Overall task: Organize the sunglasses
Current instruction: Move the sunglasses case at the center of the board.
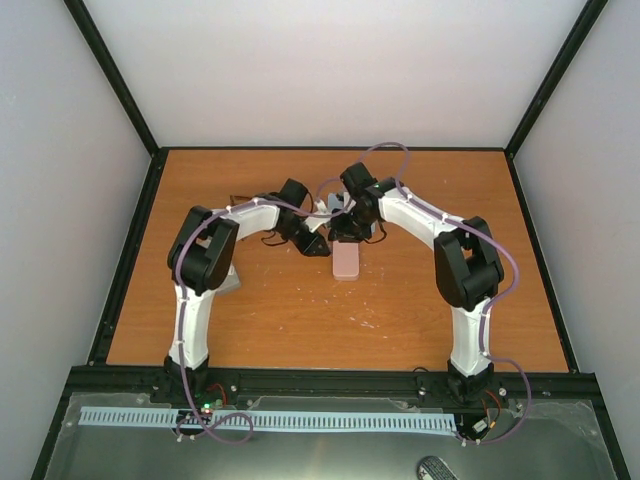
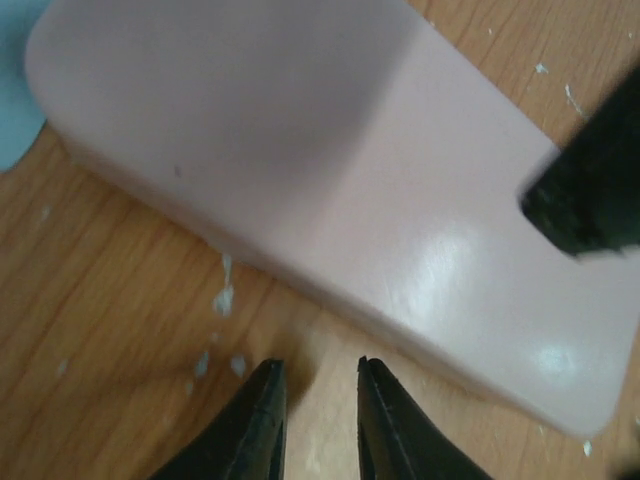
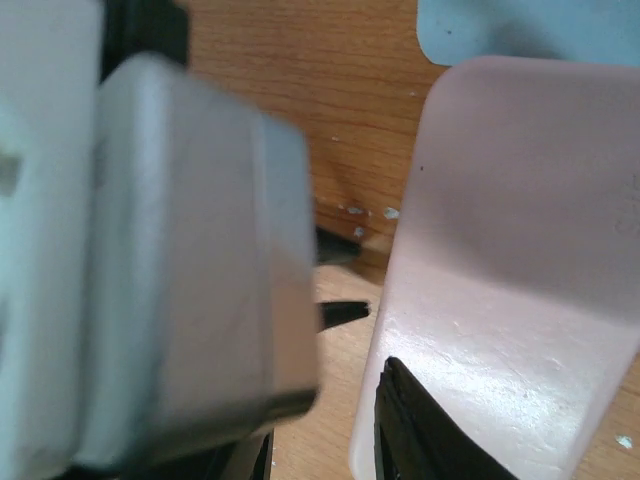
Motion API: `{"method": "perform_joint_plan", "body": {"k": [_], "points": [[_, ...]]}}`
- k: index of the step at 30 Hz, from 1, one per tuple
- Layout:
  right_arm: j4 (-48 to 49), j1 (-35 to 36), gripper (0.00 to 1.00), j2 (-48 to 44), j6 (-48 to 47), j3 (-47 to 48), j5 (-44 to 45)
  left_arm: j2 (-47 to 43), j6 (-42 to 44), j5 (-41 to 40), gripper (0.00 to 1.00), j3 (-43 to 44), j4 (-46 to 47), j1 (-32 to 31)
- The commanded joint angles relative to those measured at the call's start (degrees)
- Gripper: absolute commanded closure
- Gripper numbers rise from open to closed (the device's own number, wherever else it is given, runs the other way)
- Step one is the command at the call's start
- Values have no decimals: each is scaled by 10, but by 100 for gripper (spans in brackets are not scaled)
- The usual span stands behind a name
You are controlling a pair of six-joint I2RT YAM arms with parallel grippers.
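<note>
A pink oblong case (image 1: 346, 262) lies closed at the middle of the table. It also fills the left wrist view (image 2: 330, 170) and the right side of the right wrist view (image 3: 520, 250). My left gripper (image 2: 322, 400) is low over the wood at the case's long edge, jaws a little apart and empty. My right gripper (image 1: 347, 235) is open, with one finger (image 3: 420, 430) held above the case's top, which shows in the left wrist view (image 2: 590, 190) too. Neither pair of sunglasses shows plainly. Thin dark loops (image 1: 270, 240) by my left arm may be the brown pair.
A light blue cloth (image 1: 325, 207) lies behind the pink case, and shows in the right wrist view (image 3: 520, 30) as well. A grey shape (image 1: 228, 283) lies under my left arm. A blurred grey-white body (image 3: 180, 280) close to the lens hides my right gripper's other finger. White flecks dot the wood.
</note>
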Motion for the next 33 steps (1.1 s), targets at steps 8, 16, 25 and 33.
{"method": "perform_joint_plan", "body": {"k": [8, 16, 25, 33], "points": [[-17, 33, 81, 108, -34, 77, -58, -160, 61, -47, 78, -103, -8, 158], [-11, 23, 87, 123, -5, 27, -26, -167, 55, -42, 79, -97, -12, 189], [54, -45, 86, 53, 50, -100, 36, -181, 44, -47, 79, -103, -13, 190], [64, -113, 86, 10, 38, -157, 65, -197, 36, -55, 79, -116, -13, 211]]}}
